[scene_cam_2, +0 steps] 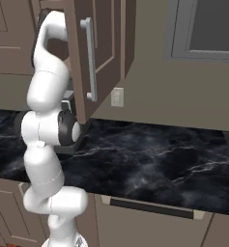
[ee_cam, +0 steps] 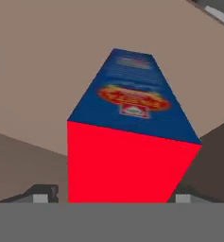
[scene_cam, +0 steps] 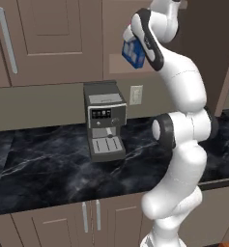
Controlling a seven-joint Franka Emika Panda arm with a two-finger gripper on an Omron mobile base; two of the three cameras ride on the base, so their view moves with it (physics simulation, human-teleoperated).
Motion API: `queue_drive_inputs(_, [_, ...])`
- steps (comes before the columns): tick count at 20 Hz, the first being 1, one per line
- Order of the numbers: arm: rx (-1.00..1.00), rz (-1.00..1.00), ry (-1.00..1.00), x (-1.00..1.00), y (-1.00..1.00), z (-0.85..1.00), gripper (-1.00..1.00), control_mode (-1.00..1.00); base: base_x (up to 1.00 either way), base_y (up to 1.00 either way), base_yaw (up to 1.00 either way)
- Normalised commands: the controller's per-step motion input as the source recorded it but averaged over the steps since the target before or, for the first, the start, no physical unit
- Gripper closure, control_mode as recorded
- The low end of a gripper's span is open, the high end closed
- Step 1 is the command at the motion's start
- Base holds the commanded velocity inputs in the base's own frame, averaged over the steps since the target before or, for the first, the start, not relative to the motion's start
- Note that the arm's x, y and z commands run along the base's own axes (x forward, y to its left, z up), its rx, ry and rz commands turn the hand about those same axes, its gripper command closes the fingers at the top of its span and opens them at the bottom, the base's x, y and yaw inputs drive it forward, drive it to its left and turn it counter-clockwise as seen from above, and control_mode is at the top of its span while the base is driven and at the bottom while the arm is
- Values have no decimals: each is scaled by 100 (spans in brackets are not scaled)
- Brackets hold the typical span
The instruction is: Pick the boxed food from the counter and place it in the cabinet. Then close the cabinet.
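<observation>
It was a home kitchen. A glossy black marble-look counter (scene_cam: 43, 164) ran over brown base cabinets (scene_cam: 63, 223), with panelled wall cabinets (scene_cam: 43, 38) and long silver bar handles (scene_cam_2: 91, 60) above. A grey coffee machine (scene_cam: 105, 126) stood on the worktop beside a wall socket (scene_cam: 135, 95), and a window (scene_cam_2: 205, 28) broke the far wall.

The boxed food (ee_cam: 132, 156) has a plain red end and a blue face bearing a yellow-and-red emblem (its small print blurred). The bench (scene_cam: 43, 164) is glossy black veined with white. The cabinet (scene_cam_2: 104, 43) is brown, its handle (scene_cam_2: 90, 58) silver; the coffee machine (scene_cam: 105, 120) grey.
</observation>
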Motion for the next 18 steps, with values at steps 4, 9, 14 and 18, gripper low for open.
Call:
queue_drive_inputs(4, [2, 3, -77, -12, 0, -42, -100, -100, 0, 0, 0])
queue_drive_inputs(9, [0, 0, -99, -42, 0, -53, -100, -100, 0, 0, 0])
queue_drive_inputs(14, [0, -2, -81, -76, 11, -49, -100, -100, 0, 0, 0])
queue_drive_inputs(18, [1, -13, -52, -100, -3, -27, -100, -100, 0, 0, 0])
